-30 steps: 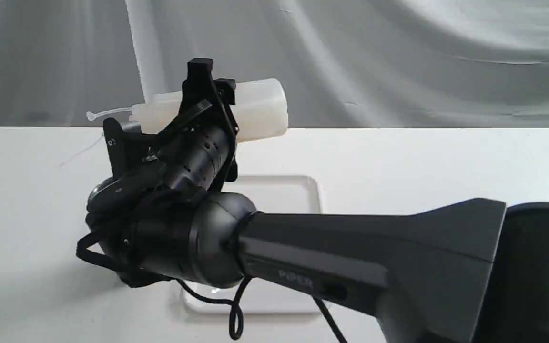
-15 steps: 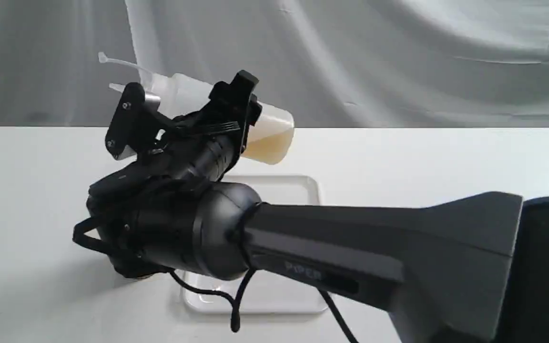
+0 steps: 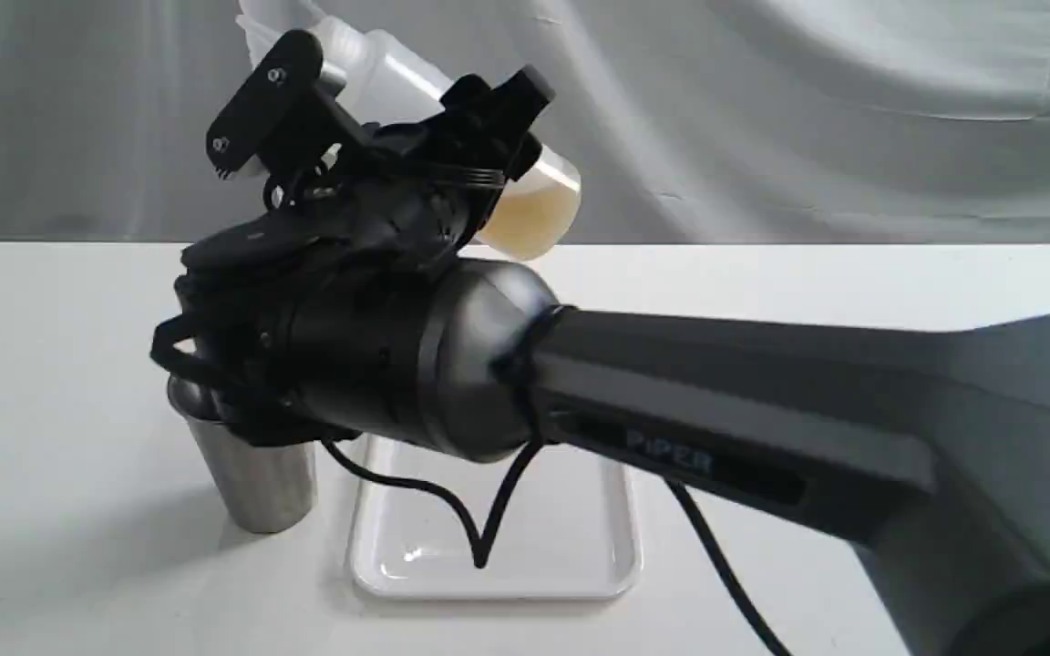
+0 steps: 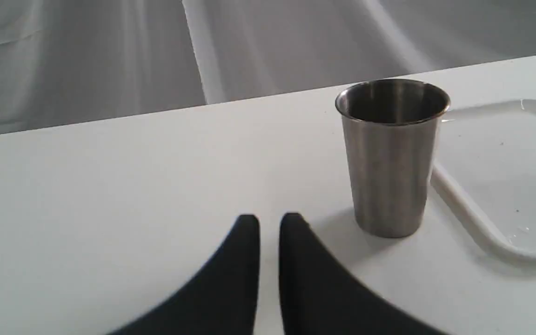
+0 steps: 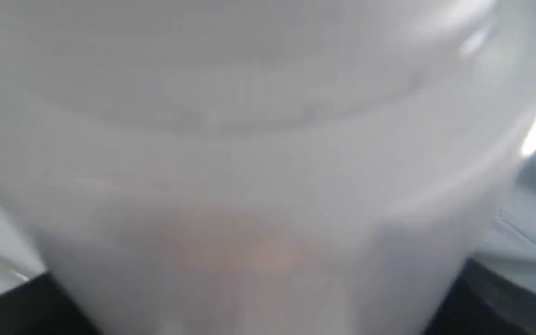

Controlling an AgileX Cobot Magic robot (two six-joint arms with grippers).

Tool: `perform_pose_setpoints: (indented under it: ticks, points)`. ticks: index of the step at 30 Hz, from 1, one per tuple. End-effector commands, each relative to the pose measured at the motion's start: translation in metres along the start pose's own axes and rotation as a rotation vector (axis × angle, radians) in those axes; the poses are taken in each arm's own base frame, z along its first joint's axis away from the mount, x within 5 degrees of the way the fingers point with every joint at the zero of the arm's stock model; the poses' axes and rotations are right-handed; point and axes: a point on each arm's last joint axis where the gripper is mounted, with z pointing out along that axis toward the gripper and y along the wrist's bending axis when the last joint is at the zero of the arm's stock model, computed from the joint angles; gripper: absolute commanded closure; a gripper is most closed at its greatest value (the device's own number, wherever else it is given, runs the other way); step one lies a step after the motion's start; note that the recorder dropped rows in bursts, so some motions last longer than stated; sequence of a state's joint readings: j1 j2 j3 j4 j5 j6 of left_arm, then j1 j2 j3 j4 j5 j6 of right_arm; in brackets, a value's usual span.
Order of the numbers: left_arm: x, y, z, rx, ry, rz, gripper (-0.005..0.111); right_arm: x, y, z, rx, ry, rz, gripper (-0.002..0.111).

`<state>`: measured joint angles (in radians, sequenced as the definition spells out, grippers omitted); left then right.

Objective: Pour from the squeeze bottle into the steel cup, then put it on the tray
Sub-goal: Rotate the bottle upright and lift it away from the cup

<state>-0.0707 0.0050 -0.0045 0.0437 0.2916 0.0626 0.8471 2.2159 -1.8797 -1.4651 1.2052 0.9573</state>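
Observation:
My right gripper (image 3: 379, 91) reaches across the exterior view and is shut on the squeeze bottle (image 3: 534, 210). The bottle hangs high above the table, tilted, with its nozzle end up and to the left and amber liquid pooled in its lower base. In the right wrist view the bottle (image 5: 258, 186) fills the picture. The steel cup (image 3: 256, 474) stands upright on the table below the wrist, just left of the white tray (image 3: 580, 528). In the left wrist view my left gripper (image 4: 268, 223) is shut and holds nothing, near the cup (image 4: 391, 158) and tray (image 4: 505, 186).
The right arm's dark forearm (image 3: 762, 401) spans the right half of the exterior view above the tray, with a black cable (image 3: 488, 528) hanging down over it. A grey cloth backdrop (image 3: 808, 109) stands behind the white table (image 3: 51, 410).
The right gripper has risen and turned, swinging the bottle from lying level to nozzle-up. The liquid has run to the base. The cup, hidden behind the wrist before, now shows.

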Motion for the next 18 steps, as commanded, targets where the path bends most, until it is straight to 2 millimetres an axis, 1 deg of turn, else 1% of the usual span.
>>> perform_pose_setpoints:
  ticks: [1, 10, 15, 18]
  points:
    - [0.001, 0.0, 0.0, 0.002, -0.007, -0.001, 0.098, -0.013, -0.032, -0.004, 0.053, -0.038, 0.057, 0.067]
    - [0.001, 0.0, 0.0, 0.002, -0.007, -0.001, 0.098, -0.022, -0.062, -0.015, 0.014, -0.014, 0.154, 0.067]
    - [0.001, 0.0, 0.0, 0.002, -0.007, -0.001, 0.098, -0.029, -0.073, -0.02, -0.032, -0.047, 0.196, 0.067]
    - [0.001, 0.0, 0.0, 0.002, -0.007, -0.001, 0.098, -0.035, -0.081, -0.025, -0.089, -0.071, 0.236, 0.067]
